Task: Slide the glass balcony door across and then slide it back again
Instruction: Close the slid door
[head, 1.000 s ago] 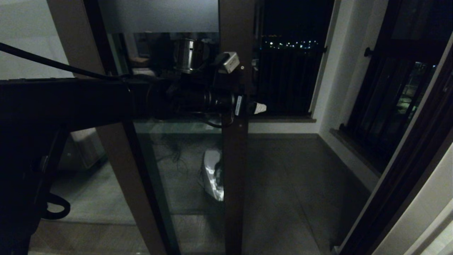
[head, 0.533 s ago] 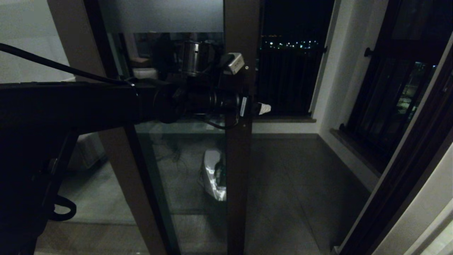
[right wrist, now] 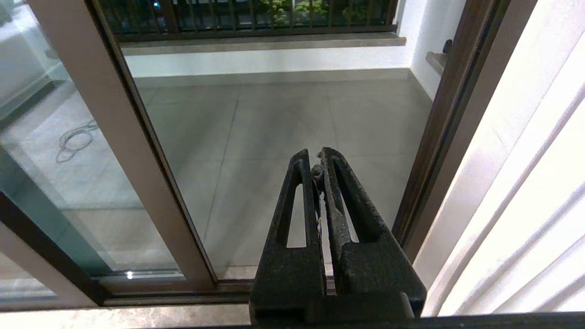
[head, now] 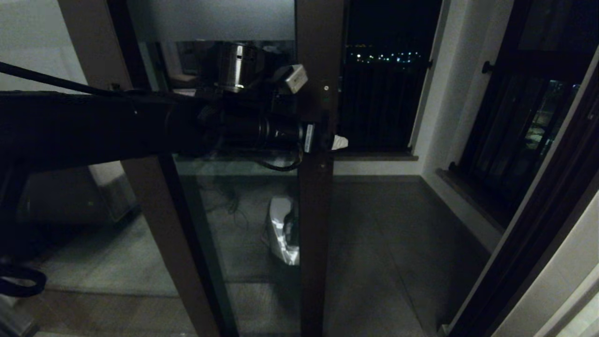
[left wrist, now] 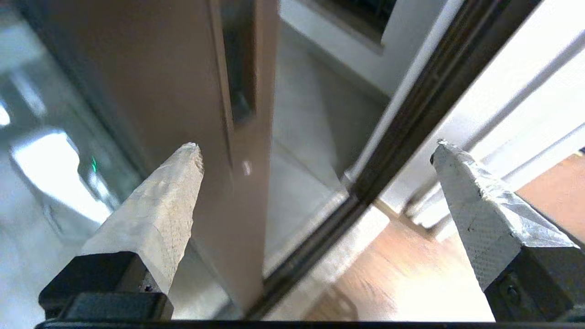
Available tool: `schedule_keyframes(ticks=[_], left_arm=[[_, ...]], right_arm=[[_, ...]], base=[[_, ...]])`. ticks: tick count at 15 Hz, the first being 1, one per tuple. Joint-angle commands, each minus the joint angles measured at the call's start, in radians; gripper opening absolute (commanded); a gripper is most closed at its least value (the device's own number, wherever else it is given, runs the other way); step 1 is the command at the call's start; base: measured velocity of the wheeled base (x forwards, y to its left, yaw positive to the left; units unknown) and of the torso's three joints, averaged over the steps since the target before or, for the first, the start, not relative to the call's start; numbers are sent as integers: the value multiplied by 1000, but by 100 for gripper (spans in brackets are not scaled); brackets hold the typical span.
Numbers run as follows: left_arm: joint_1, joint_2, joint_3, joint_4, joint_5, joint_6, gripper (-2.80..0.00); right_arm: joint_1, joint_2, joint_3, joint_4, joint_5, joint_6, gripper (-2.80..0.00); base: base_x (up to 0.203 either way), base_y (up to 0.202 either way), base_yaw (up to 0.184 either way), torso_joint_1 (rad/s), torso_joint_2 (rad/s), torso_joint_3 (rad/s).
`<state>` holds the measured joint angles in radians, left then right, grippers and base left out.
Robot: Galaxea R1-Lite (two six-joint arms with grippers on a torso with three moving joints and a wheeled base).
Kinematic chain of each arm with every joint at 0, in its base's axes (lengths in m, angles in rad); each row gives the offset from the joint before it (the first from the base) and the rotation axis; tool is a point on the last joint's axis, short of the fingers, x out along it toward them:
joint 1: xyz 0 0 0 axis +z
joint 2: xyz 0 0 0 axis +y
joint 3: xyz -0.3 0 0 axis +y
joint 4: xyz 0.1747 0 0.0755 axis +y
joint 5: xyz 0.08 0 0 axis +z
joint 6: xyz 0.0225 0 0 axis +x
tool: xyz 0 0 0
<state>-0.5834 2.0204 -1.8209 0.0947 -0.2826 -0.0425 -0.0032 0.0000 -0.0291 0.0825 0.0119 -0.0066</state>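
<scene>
Grey tiled balcony floor [head: 383, 243] lies below and beyond the tool. A black-barred railing [head: 374, 103] stands beyond the tool, with distant city lights [head: 381, 57] above it. A black-barred window [head: 514, 140] is set in the wall well apart from the tool. A cable coil [right wrist: 73, 139] lies on the tiles.

Head view: high, facing forward and down at glass balcony door [head: 318, 210]. Left wrist: very close at its stile. Right wrist: low, farther back. Shared: door, balcony floor [right wrist: 283, 123].
</scene>
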Motion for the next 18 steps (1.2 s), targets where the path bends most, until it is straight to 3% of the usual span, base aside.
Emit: schedule_keyframes(ticks=[1, 4, 6, 7, 10, 12, 16, 18], left_arm=[[8, -155, 104, 3, -3, -17, 0], [13, -334, 241, 4, 15, -45, 0], [15, -478, 383, 6, 70, -49, 0], [15, -547, 473, 7, 112, -50, -280], [19, -779, 726, 9, 242, -51, -280], [65, -942, 849, 29, 298, -49, -280], [260, -1249, 950, 172, 340, -45, -280], [398, -1394, 986, 205, 343, -40, -280]], right_arm=[[0, 0, 0, 0, 0, -1, -280], [0, 2, 0, 0, 0, -1, -280], [0, 0, 0, 0, 0, -1, -280], [0, 0, 0, 0, 0, 0, -280], [0, 1, 0, 0, 0, 0, -280], [0, 0, 0, -1, 0, -1, -280], [0, 1, 0, 0, 0, 0, -280], [0, 0, 0, 0, 0, -1, -280]], base=[[0, 0, 0, 0, 0, 0], [0, 0, 0, 0, 0, 0], [0, 0, 0, 0, 0, 0], [0, 0, 0, 0, 0, 0], [0, 0, 0, 0, 0, 0], [0, 0, 0, 0, 0, 0], [0, 0, 0, 0, 0, 0], [0, 0, 0, 0, 0, 0]])
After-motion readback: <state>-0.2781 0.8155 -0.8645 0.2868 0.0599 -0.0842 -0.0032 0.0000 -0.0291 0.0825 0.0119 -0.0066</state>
